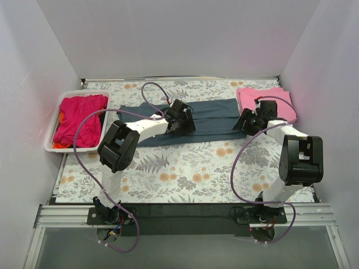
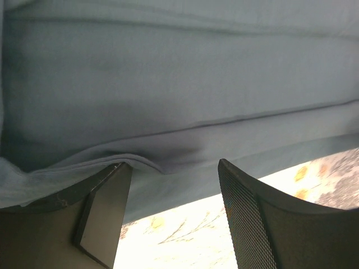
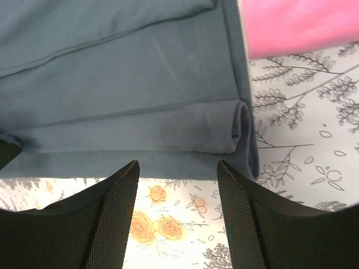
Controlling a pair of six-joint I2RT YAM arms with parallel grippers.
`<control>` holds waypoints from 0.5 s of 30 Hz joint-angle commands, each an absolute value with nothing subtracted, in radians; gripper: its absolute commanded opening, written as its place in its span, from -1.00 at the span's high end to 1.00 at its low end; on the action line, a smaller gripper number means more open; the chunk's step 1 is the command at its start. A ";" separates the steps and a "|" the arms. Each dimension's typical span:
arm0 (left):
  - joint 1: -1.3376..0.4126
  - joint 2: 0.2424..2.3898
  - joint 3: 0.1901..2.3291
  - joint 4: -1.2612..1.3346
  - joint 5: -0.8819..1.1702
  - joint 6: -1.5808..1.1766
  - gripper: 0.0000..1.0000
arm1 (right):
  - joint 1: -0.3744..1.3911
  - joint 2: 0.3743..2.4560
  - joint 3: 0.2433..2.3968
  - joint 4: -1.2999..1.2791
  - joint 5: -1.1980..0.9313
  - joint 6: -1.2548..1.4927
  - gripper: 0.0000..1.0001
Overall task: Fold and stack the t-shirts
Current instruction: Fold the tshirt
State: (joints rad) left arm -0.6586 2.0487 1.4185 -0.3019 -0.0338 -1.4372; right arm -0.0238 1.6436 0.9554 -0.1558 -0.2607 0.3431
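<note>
**Top:** grey shirt (image 1: 213,109) lies across the bench (image 1: 185,168) mid-back, folded lengthwise into a long strip. Left fingers (image 1: 182,120) are at its middle and right fingers (image 1: 245,122) at its right end, both by the near edge. Step, I'd judge: fold the strip crosswise, then stack it on the pink shirt (image 1: 252,96), which sits folded at back right, just beside the strip's end. Count: 4 shirts. That's 1 grey, 1 pink, plus 1 magenta (image 1: 81,115) and 1 orange-red sliver (image 1: 59,145) in 1 basket (image 1: 55,130) at left. 2 arms.

**Left wrist:** fingers spread, nothing pinched. The near hem bunches against 1 fingertip. Next probably needs a lower dip to get under the hem and close on all layers.

**Right wrist:** fingers spread, empty, over bare bench just short of the strip's rolled corner, w/ pink beyond. Needs a fwd reach and a grip thru every layer, in sync w/ the left.
</note>
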 commanded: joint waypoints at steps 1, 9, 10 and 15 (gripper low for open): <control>-0.658 2.046 1.483 -0.261 -0.069 -1.485 -0.16 | -0.025 1.655 1.005 -0.110 -0.320 0.325 -0.09; -0.623 2.100 1.548 -0.245 -0.063 -1.540 -0.15 | -0.023 1.655 0.994 -0.091 -0.362 0.310 -0.06; -0.617 2.109 1.551 -0.242 -0.063 -1.543 -0.15 | -0.023 1.657 0.996 -0.091 -0.365 0.314 -0.06; -0.607 2.134 1.566 -0.221 -0.057 -1.546 -0.15 | -0.017 1.678 1.003 -0.080 -0.409 0.321 -0.07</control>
State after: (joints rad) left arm -0.6178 2.1311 1.5234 -0.2481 -0.0448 -1.5314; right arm -0.0235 1.6604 0.9668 -0.1154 -0.3660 0.3286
